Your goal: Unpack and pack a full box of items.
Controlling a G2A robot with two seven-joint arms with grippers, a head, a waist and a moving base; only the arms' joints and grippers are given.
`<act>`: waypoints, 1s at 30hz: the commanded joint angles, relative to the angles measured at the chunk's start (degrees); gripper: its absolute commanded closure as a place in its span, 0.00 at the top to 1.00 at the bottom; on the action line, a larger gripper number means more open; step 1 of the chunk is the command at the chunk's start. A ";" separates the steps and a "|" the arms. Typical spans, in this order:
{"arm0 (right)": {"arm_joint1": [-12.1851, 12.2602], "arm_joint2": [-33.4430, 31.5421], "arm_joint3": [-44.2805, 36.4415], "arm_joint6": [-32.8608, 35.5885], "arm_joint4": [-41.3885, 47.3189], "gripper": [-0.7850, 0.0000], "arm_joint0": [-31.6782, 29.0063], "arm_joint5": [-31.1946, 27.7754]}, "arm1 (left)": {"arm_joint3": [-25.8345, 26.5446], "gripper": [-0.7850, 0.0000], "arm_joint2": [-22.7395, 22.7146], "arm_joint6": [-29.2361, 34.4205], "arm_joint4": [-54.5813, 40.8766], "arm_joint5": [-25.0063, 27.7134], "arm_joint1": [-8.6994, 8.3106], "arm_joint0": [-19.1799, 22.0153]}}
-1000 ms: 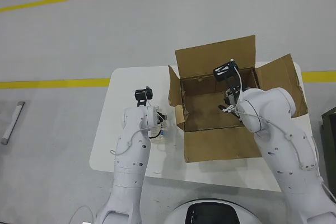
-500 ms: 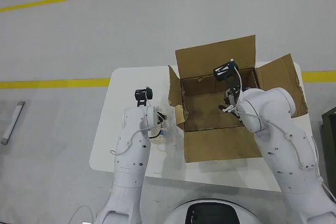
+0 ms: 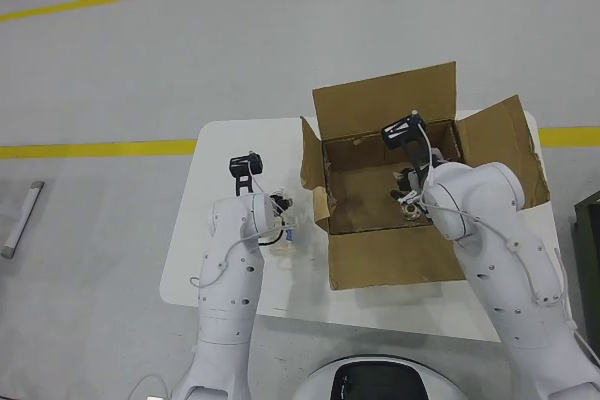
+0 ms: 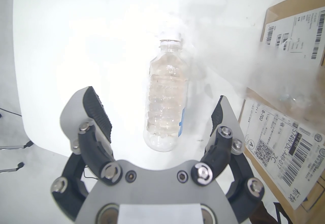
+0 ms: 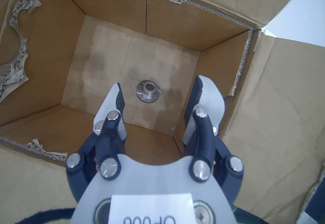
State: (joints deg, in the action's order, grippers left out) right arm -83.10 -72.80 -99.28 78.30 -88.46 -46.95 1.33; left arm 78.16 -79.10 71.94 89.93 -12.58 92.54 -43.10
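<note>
We see a brown cardboard box (image 3: 390, 258) upright on the white table (image 3: 220, 150), top open, flaps folded outward, rim edges torn (image 5: 50, 39), white shipping labels on its outer side (image 4: 279, 120). On the box floor a small round metal flange (image 5: 148, 91) with a centre hole lies flat, near the middle, apart from all walls. We see a clear ribbed plastic bottle (image 4: 166, 98) with a white cap and a blue label strip, lying on its side on the table just beside the box's labelled side (image 3: 283, 238), not touching it.

White table (image 3: 220, 150) stood on a grey floor, yellow tape line (image 3: 80, 150) behind it, grey tube (image 3: 22, 218) lying off to one side
</note>
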 commanded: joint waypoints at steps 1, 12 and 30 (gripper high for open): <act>-0.05 0.15 0.65 -0.19 0.03 1.00 0.16 0.05 | 1.04 1.00 -0.47 -0.46 -0.08 -0.07 -0.12 -0.32; -0.70 4.76 6.48 2.29 -1.61 1.00 2.85 -1.77 | 2.02 1.00 -1.40 -0.90 -0.65 0.46 -0.39 -0.56; -1.24 7.38 8.81 4.09 -3.83 1.00 5.49 -2.05 | 2.02 1.00 -1.40 -0.90 -0.65 0.46 -0.39 -0.56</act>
State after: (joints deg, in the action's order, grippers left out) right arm -84.34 -65.43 -90.46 82.38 -92.30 -41.45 -0.72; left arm 80.18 -80.50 71.04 89.28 -12.12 92.15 -43.66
